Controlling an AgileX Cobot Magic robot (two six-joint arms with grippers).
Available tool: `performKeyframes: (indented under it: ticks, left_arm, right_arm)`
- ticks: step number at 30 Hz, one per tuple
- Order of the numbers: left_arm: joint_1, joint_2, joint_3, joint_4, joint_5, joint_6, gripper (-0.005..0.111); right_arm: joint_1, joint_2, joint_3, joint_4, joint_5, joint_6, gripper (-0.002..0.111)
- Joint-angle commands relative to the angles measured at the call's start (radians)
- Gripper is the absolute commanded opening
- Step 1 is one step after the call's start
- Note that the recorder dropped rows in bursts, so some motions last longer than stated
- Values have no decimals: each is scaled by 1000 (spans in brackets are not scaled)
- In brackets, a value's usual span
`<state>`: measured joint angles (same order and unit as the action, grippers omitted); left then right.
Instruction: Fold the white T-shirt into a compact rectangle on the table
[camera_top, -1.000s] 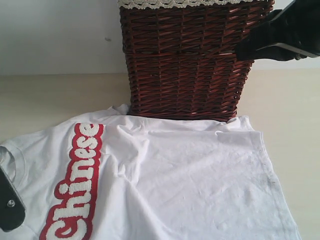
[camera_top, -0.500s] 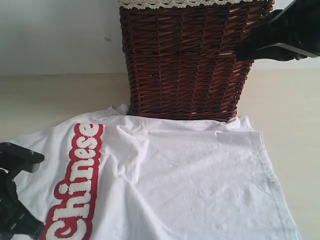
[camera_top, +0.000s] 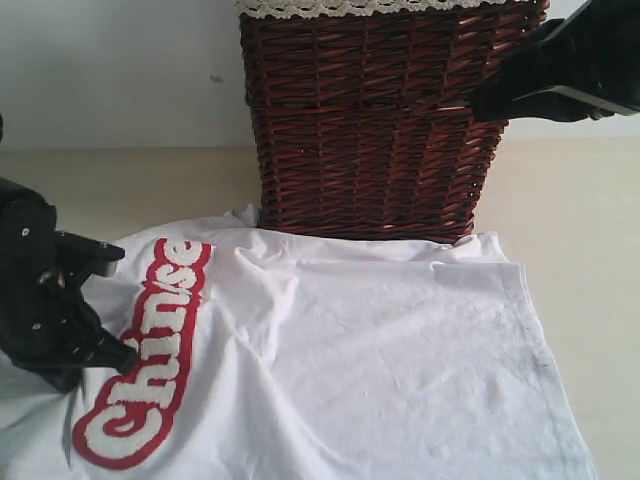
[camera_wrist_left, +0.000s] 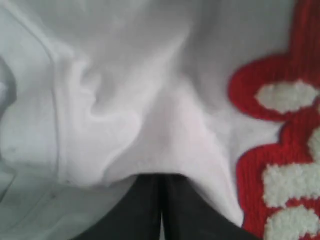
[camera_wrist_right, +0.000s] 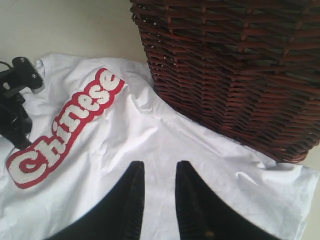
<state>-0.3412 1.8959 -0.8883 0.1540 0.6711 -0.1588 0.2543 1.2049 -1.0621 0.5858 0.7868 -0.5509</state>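
Observation:
The white T-shirt (camera_top: 380, 370) lies spread on the table (camera_top: 110, 185), its red-edged "Chinese" lettering (camera_top: 150, 350) bent near the left side. My left gripper (camera_top: 115, 352) is at the shirt's left edge, beside the lettering. Up close its black jaws (camera_wrist_left: 160, 179) are pressed together with a bunched fold of the white T-shirt (camera_wrist_left: 150, 125) pinched at their tips. My right gripper (camera_top: 480, 103) hangs high at the upper right, in front of the basket. Its two fingers (camera_wrist_right: 159, 167) stand apart above the white T-shirt (camera_wrist_right: 165, 130) with nothing between them.
A dark wicker basket (camera_top: 375, 130) with cream lace trim (camera_top: 380, 6) stands at the back, touching the shirt's far edge. Bare table (camera_top: 580, 210) shows to the right of the basket and along the shirt's right hem. A pale wall (camera_top: 110, 70) rises behind.
My left gripper has come up from the lower left corner, carrying the shirt's left edge away from the near table edge. The lettering has shifted and bent. The right arm has not moved.

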Motion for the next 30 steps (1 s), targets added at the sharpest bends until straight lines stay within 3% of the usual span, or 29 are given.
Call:
performKeyframes:
  ticks: [1,5,7,8,10,11,16,18,22,26,30]
  left_arm:
    - [2,135,-82,1,-252,-1,0]
    - [2,135,-144,8,-221,-1,0]
    - [18,127,-173,8,-129,-1,13]
    - [34,117,-181,8,-61,-1,29]
    - [65,84,-181,10,22,-42,44]
    - [74,62,-168,10,36,-54,46]
    - [167,-210,-32,-24,-34,-137,46]
    - [225,-258,10,-54,8,-137,46]
    - [306,-241,104,-75,-60,-115,46]
    - [316,-208,115,-213,-149,-6,46]
    - [321,-139,118,-228,-151,15,46]
  right_arm:
    - [2,0,-2,6,-10,-6,24]
    - [2,0,-2,6,-12,-6,24]
    - [2,0,-2,6,-17,-6,24]
    - [2,0,-2,6,-12,-6,24]
    - [2,0,-2,6,-1,-6,24]
    - [2,0,-2,6,4,-6,24]
    - [2,0,-2,8,8,-4,24]
    - [2,0,-2,8,8,-4,24]
    - [2,0,-2,8,8,-4,24]
    - [2,0,-2,8,11,-4,24]
    - [2,0,-2,8,8,-4,24]
